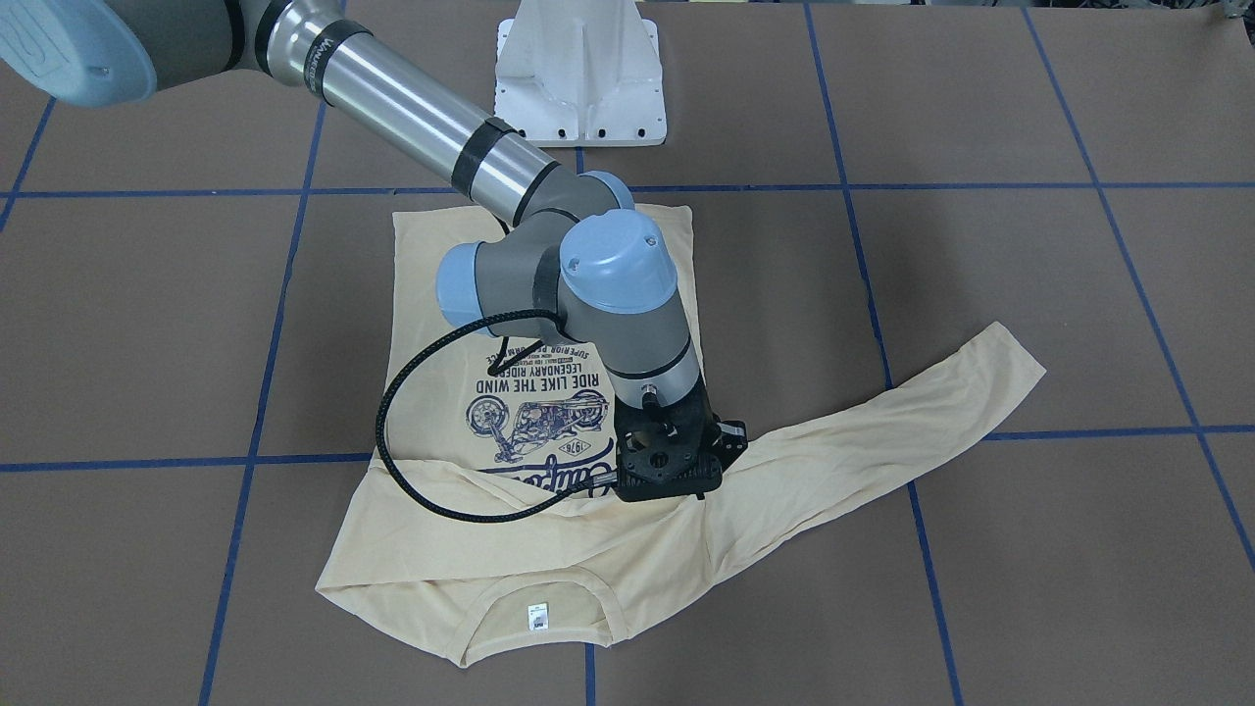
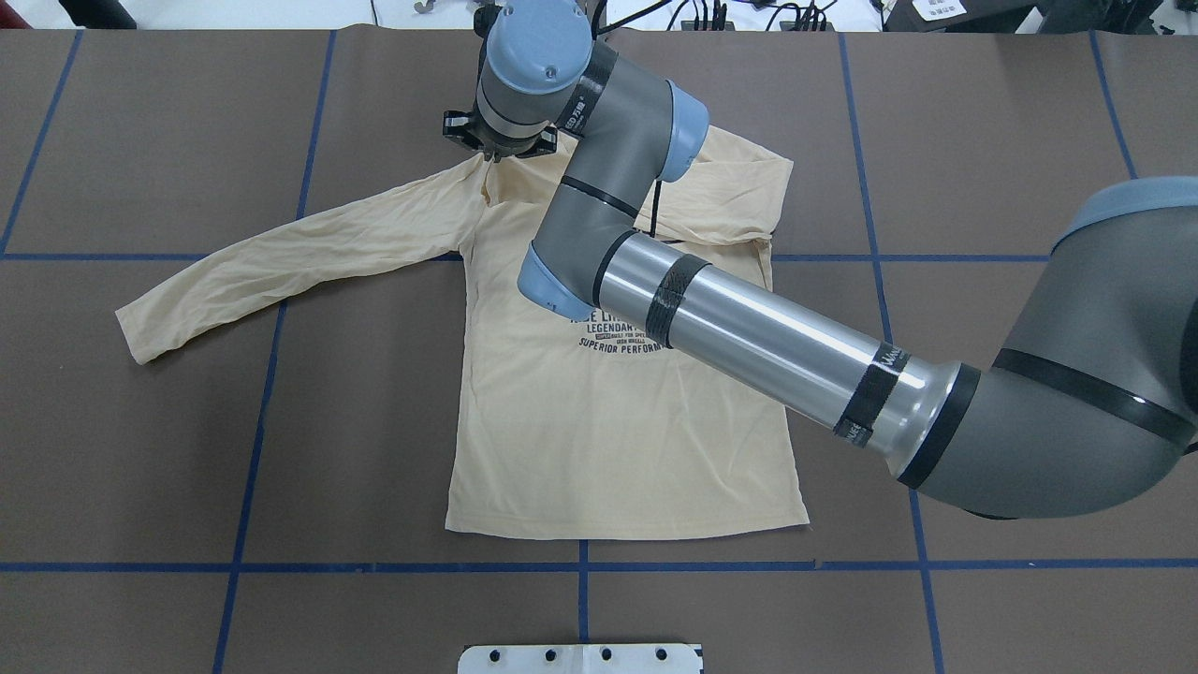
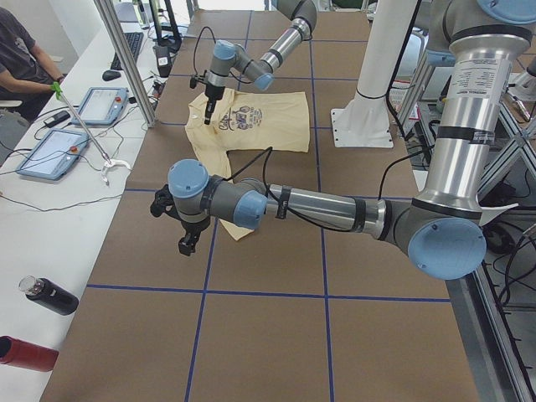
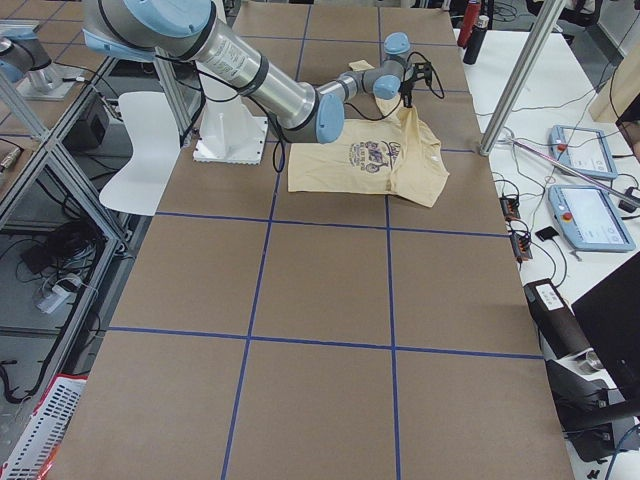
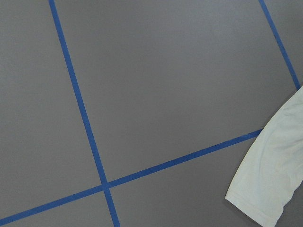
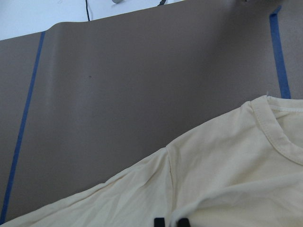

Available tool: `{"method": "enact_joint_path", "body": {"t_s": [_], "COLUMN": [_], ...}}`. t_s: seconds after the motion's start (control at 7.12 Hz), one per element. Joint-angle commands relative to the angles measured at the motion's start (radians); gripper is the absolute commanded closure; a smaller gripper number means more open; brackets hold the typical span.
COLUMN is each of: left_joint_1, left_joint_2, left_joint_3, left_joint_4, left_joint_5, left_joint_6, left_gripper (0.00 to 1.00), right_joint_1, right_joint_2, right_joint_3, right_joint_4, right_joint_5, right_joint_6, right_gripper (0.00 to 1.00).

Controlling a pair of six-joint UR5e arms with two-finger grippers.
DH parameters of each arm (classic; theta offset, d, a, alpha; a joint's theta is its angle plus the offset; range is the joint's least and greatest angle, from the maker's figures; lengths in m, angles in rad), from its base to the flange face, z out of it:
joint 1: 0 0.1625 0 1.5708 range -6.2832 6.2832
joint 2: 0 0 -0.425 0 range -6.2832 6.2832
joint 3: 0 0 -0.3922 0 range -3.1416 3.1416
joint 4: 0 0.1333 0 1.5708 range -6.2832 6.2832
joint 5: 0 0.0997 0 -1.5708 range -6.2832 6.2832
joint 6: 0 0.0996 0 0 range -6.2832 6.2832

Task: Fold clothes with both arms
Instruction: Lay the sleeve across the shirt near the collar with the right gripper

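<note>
Brown bench [image 1: 1079, 294] paper, gridded with blue tape, fills the front-facing view. The T-shirt [image 1: 549, 549] lies flat, print up, one sleeve folded in and the other flung out. Overhead, the right gripper [image 2: 499, 142] sits at the far left shoulder. From the left end, the left gripper [image 3: 188, 244] hangs near the outflung sleeve; I cannot tell its state. A dark bottle [image 3: 50, 295] stands on the side desk, contents unseen. Left wrist: only the cuff [image 5: 265, 189]. Right wrist: fingertips [image 6: 159, 222] pinch the end of the folded-in sleeve. Limp, light jersey should drape and slide, so seams look like the surest holds.
</note>
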Motion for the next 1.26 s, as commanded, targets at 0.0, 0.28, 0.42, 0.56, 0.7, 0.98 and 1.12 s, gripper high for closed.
{"method": "enact_joint_path", "body": {"t_s": [0.0, 0.28, 0.42, 0.56, 0.7, 0.98, 1.12], "left_joint_1": [0.000, 0.001, 0.001, 0.024, 0.103, 0.237, 0.309], "left_joint_2": [-0.002, -0.013, -0.024, -0.018, -0.016, 0.043, 0.089], "left_joint_3": [0.002, 0.008, -0.003, -0.004, -0.003, -0.038, -0.044], "left_joint_4": [0.000, 0.000, -0.023, -0.135, -0.226, -0.430, -0.551], "left_joint_5": [-0.002, -0.002, -0.030, -0.032, -0.019, 0.133, 0.209], "left_joint_6": [0.000, -0.002, -0.106, -0.270, -0.469, -0.772, -0.901], "left_gripper": [0.00, 0.00, 0.00, 0.00, 0.00, 0.00, 0.01], "right_joint_1": [-0.001, 0.002, 0.005, 0.008, 0.016, 0.042, 0.066], "right_joint_2": [0.014, 0.020, 0.012, -0.029, -0.123, -0.213, -0.286], "right_joint_3": [-0.003, 0.000, 0.023, 0.087, 0.203, 0.382, 0.470], "right_joint_4": [0.002, 0.003, 0.000, -0.009, -0.071, -0.353, -0.408], "right_joint_5": [-0.024, -0.024, -0.010, -0.001, 0.005, 0.053, 0.097], "right_joint_6": [0.010, 0.053, 0.091, 0.117, 0.117, 0.055, 0.038], "right_gripper": [0.01, 0.01, 0.01, 0.01, 0.01, 0.00, 0.00]}}
